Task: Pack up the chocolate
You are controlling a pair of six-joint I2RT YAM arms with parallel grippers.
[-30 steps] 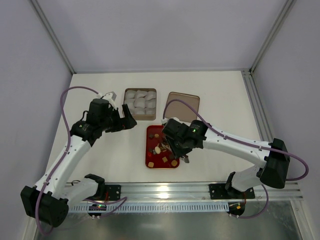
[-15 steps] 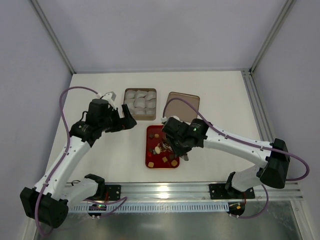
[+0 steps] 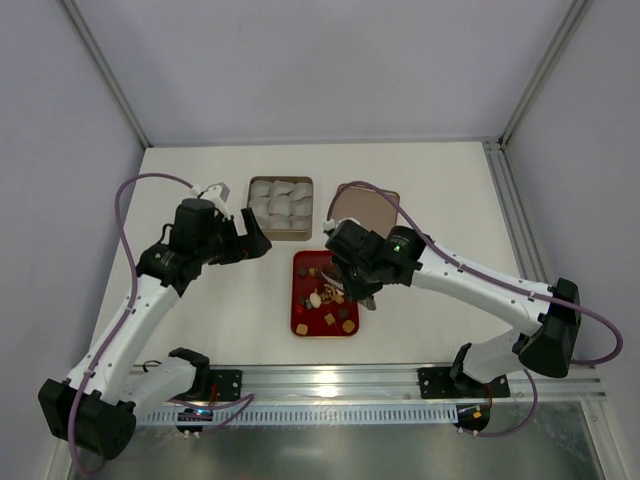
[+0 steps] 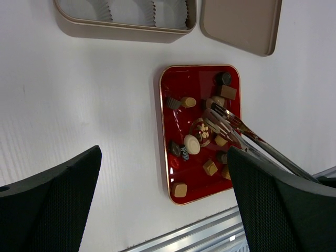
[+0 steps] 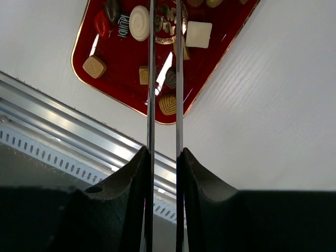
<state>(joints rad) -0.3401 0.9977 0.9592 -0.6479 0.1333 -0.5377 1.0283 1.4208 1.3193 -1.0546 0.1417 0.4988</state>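
Several pieces of chocolate [image 4: 192, 144] [image 5: 139, 22], dark, tan and cream, lie loose in a red tray [image 3: 300, 312] [image 4: 178, 123] [image 5: 123, 73]. My right gripper [image 3: 361, 287] [image 5: 164, 157] is shut on metal tongs [image 4: 247, 137] [image 5: 151, 79]. The tongs reach over the middle of the tray, beside a round gold emblem printed on it. The tong tips run out of the top of the right wrist view; I cannot tell if they pinch a piece. My left gripper [image 3: 250, 240] [image 4: 164, 152] hangs open and empty over the table left of the tray.
A tan tin [image 3: 251, 205] [image 4: 121, 30] lined with white paper cups stands behind the tray. Its lid [image 3: 365, 208] [image 4: 241, 23] lies to the right of it. An aluminium rail [image 3: 330, 378] [image 5: 63, 121] runs along the near table edge.
My right wrist has shifted slightly towards the back over the tray, and the tong arms have drawn a little closer together. The left arm has stayed still.
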